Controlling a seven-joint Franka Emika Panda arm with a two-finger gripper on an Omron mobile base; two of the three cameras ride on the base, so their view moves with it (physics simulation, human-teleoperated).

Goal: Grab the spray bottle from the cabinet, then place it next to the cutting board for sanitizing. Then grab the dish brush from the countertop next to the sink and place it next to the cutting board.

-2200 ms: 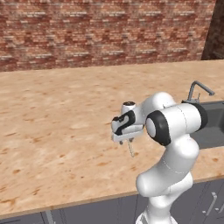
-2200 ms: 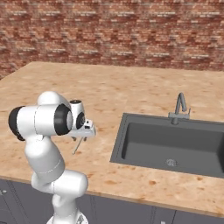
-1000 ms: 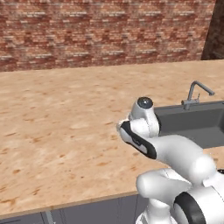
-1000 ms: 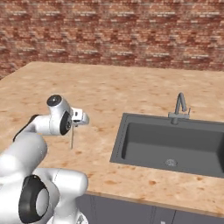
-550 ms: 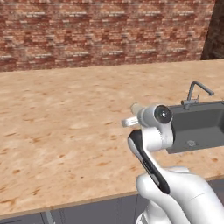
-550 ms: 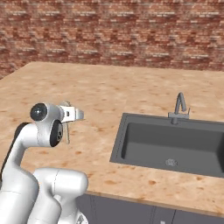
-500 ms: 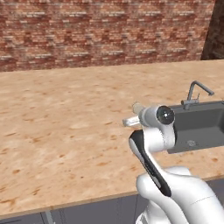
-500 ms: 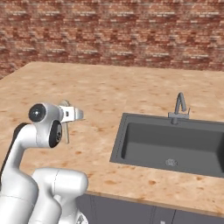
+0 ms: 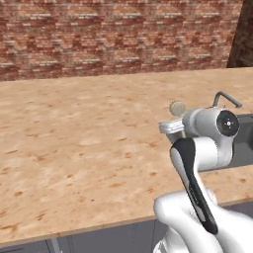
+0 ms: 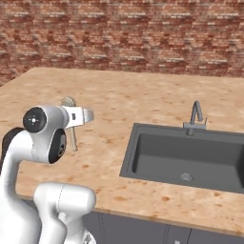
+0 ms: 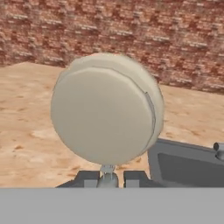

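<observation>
Two dark fingertips (image 11: 89, 178) of the gripper (image 11: 108, 178) pinch the thin stem of the dish brush (image 11: 107, 114), clamped tight on it. Round cream head fills the hand view, facing the camera. Left base view: brush head (image 9: 177, 107) sticks up just above the gripper (image 9: 171, 126), lifted clear of the countertop (image 9: 74, 143). Right base view: head (image 10: 68, 101) above the wrist, pale handle hanging below it. Sink (image 10: 190, 157) lies to the arm's right, tap (image 10: 195, 114) at its far rim. Brick wall (image 10: 128, 33) behind the counter.
</observation>
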